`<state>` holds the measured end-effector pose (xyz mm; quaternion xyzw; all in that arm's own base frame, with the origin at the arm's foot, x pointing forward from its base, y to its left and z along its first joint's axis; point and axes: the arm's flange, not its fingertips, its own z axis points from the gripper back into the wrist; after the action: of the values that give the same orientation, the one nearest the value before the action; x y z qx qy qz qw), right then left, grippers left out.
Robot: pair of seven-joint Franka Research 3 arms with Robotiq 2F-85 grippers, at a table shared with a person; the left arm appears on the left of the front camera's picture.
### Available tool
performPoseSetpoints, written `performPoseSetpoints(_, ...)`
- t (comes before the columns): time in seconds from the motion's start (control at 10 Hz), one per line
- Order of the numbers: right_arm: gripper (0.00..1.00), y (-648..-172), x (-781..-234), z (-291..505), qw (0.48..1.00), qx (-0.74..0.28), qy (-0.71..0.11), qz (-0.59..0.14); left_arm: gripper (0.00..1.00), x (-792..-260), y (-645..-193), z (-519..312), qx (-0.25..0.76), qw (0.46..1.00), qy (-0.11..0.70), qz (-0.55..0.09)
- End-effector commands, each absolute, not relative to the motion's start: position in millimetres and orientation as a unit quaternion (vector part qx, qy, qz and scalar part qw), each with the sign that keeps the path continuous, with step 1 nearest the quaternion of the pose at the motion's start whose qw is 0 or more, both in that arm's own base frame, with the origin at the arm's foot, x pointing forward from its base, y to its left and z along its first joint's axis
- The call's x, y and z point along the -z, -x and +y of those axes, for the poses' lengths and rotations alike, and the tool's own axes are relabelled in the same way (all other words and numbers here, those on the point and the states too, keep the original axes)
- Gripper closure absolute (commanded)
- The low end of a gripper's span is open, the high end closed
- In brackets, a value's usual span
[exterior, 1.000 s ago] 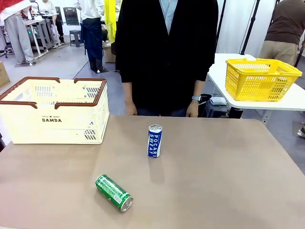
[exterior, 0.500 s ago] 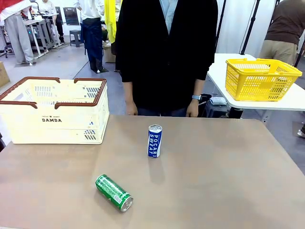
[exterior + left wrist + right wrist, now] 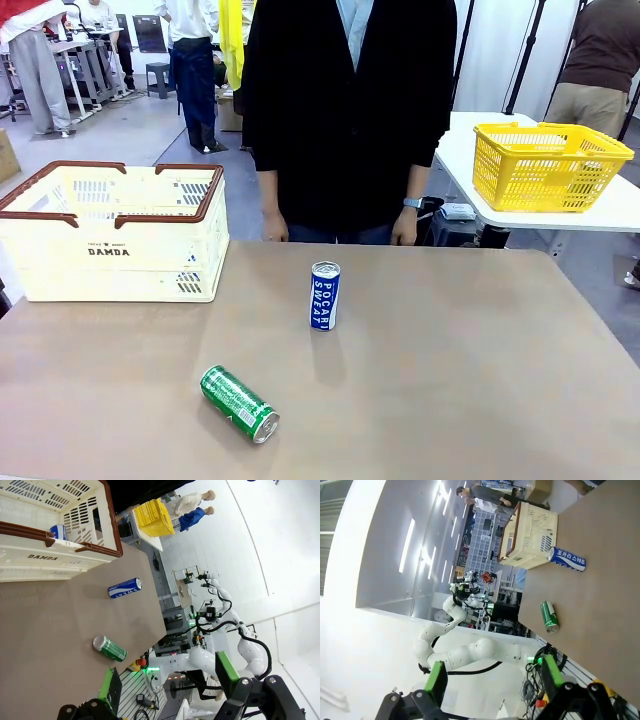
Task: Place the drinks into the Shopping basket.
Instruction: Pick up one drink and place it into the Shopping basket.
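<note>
A blue "POCARI SWEAT" can (image 3: 325,295) stands upright near the middle of the brown table. A green can (image 3: 238,403) lies on its side closer to me, left of centre. The cream Shopping basket (image 3: 110,262), with brown rim handles and "DAMDA" on its side, sits at the table's far left. In the left wrist view, my left gripper (image 3: 168,677) is open and holds nothing, well back from the green can (image 3: 109,648), the blue can (image 3: 125,587) and the basket (image 3: 30,562). My right gripper (image 3: 494,676) is also open and holds nothing, far from both cans (image 3: 567,559) (image 3: 549,616).
A person in a dark jacket (image 3: 350,110) stands at the table's far edge, hands hanging down. A yellow mesh basket (image 3: 548,165) sits on a white side table at the right. A small blue-and-white object (image 3: 58,531) lies inside the cream basket.
</note>
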<state>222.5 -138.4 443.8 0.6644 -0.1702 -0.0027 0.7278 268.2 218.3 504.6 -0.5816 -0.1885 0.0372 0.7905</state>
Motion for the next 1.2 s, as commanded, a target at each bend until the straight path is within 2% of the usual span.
performPoseSetpoints(0.0,0.0,-223.5,-452.4,-138.3,0.723,0.011,-0.671,-0.166,0.0,-542.8,-272.5,209.7,-0.123,0.824,0.523,-0.18)
performPoseSetpoints(0.1,0.0,-223.5,-452.4,-138.3,0.723,0.011,-0.671,-0.166,0.0,-588.1,-291.4,146.7,-0.079,0.894,0.425,-0.12)
performPoseSetpoints(0.2,0.0,-223.5,-452.4,-138.3,0.723,0.011,-0.671,-0.166,0.0,-614.2,-314.0,82.0,-0.015,0.934,0.349,-0.071)
performPoseSetpoints(0.4,0.0,-223.5,-452.4,-138.3,0.723,0.011,-0.671,-0.166,0.0,-624.0,-345.9,-30.6,0.08,0.968,0.235,0.019)
performPoseSetpoints(0.6,0.0,-223.5,-452.4,-138.3,0.723,0.011,-0.671,-0.166,0.0,-595.1,-354.4,-116.6,0.127,0.976,0.153,0.093)
performPoseSetpoints(0.8,0.0,-223.5,-452.4,-138.3,0.723,0.011,-0.671,-0.166,0.0,-544.9,-323.3,-183.8,0.152,0.984,0.064,0.074)
performPoseSetpoints(0.9,0.0,-223.5,-452.4,-138.3,0.723,0.011,-0.671,-0.166,0.0,-518.3,-298.7,-211.1,0.16,0.986,0.029,0.036)
performPoseSetpoints(1.1,0.0,-223.5,-452.4,-138.3,0.723,0.011,-0.671,-0.166,0.0,-475.4,-259.8,-237.4,0.186,0.982,0.04,0.013)
